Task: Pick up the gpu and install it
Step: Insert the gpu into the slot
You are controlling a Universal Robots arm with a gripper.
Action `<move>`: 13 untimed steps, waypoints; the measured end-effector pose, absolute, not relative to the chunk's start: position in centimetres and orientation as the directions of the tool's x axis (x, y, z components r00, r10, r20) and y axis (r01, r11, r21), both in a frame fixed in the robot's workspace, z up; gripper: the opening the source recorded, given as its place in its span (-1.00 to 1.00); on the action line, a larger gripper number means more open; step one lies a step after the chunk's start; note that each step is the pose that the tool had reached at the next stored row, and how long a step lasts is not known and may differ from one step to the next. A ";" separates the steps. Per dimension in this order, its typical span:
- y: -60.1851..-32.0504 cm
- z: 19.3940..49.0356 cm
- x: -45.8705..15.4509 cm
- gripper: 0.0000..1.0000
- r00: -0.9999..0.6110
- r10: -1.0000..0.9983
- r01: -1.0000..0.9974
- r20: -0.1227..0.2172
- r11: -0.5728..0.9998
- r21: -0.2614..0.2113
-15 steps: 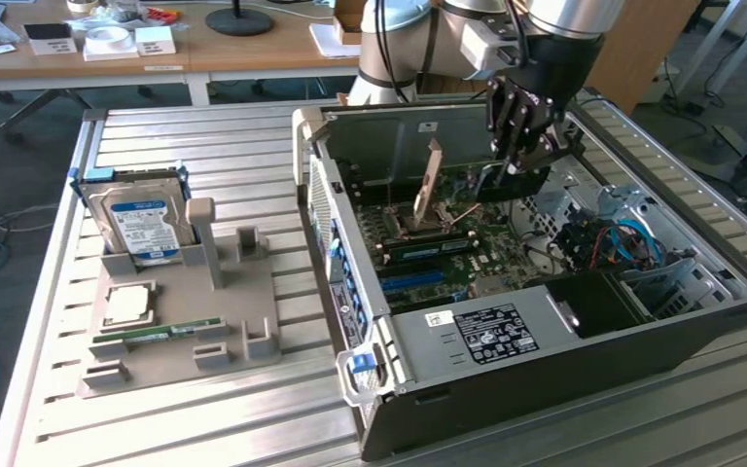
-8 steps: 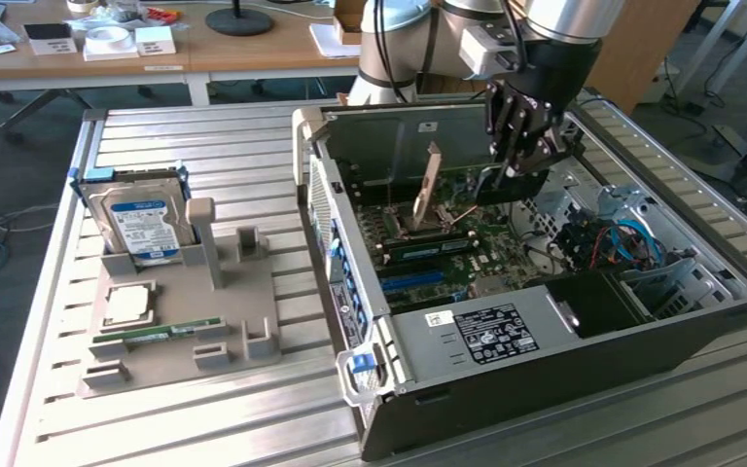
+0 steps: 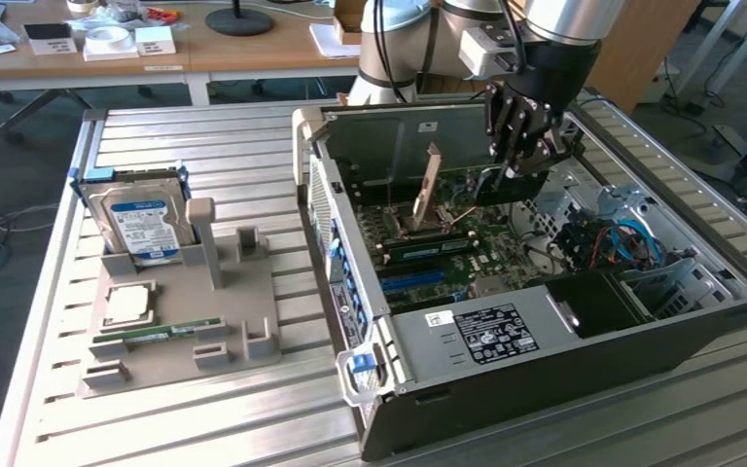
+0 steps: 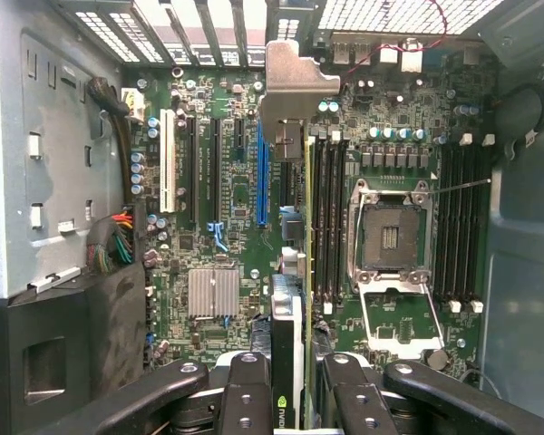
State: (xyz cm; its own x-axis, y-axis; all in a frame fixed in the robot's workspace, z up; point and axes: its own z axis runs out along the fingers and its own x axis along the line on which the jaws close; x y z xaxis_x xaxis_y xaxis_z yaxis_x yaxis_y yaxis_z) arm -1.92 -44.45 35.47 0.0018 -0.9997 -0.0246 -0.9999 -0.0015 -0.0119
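**Open computer case [image 3: 582, 375] on the slatted desk [image 3: 218, 146], side panel off, motherboard [image 4: 227, 190] facing up.**

- **Gripper:** My gripper [image 3: 519, 167] reaches down into the case, over the end of the board away from the slotted rear wall.
- **Grip:** Its fingers [image 4: 245, 399] stand partly closed and pinch the gpu [image 4: 286, 335] from both faces.
- **The card in my wrist view:** It appears edge-on and very slim, with a logo at the gripped end. Its metal bracket [image 4: 290, 82] points toward the slotted rear wall of the case.
- **Position in the case:** The gpu stands just beside the long blue slot [image 4: 260, 172], between that slot and the memory slots [image 4: 326, 217]. The empty processor socket [image 4: 392, 237] lies farther across the board.
- **Contact:** I cannot tell whether the card's lower edge touches the board.
- **Also in the case:** A power supply [image 3: 484, 336] with a white label sits at the case's near wall.
- **Outside the case:** On the exterior view's left, a grey fixture [image 3: 237, 292] rests on the desk. It carries three parts:
  - a hard drive [image 3: 140, 222] with a blue-white label, standing upright;
  - a processor chip [image 3: 127, 304], lying flat;
  - a green memory stick [image 3: 160, 336], lying along the fixture's edge.
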 end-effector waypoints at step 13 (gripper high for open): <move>-44.6 34.6 -2.0 -0.47 0.008 -1.000 -1.000 -0.025 -0.008 -0.012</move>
